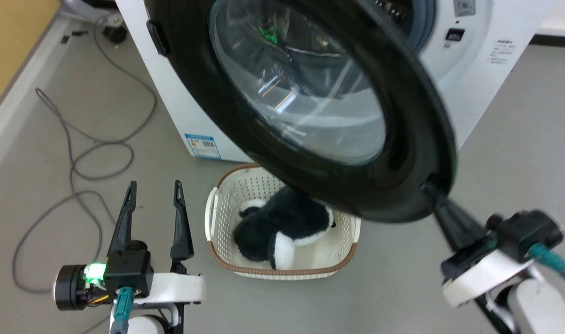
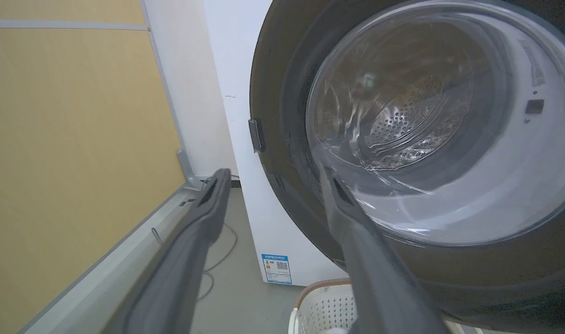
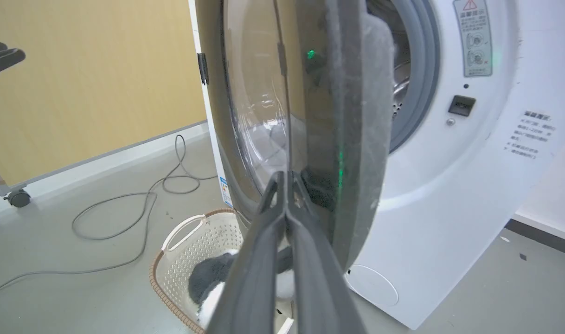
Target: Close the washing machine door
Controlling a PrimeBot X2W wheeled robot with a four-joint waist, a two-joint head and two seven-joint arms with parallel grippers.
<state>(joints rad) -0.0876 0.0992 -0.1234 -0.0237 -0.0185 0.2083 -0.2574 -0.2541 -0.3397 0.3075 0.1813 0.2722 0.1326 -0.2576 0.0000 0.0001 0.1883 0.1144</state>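
Observation:
The washing machine door [image 1: 417, 116], with its wide glossy black rim and bulging glass window, stands partly open in front of the white washing machine [image 1: 477, 88]. My right gripper [image 1: 427, 188] is shut, with its tips pressed on the door's lower outer rim. In the right wrist view the closed right gripper [image 3: 286, 178] meets the door [image 3: 352, 116] near its edge, and the grey gasket [image 3: 426, 74] shows behind. My left gripper [image 1: 155, 192] hangs open and empty over the floor, left of the basket. In the left wrist view the left gripper [image 2: 273, 181] points toward the door [image 2: 282, 93].
A cream basket [image 1: 220, 204] holding a black and white plush toy [image 1: 282, 222] sits on the floor under the door. A grey cable [image 1: 78, 153] loops across the floor at the left. A yellow wall [image 2: 69, 139] runs along the left side.

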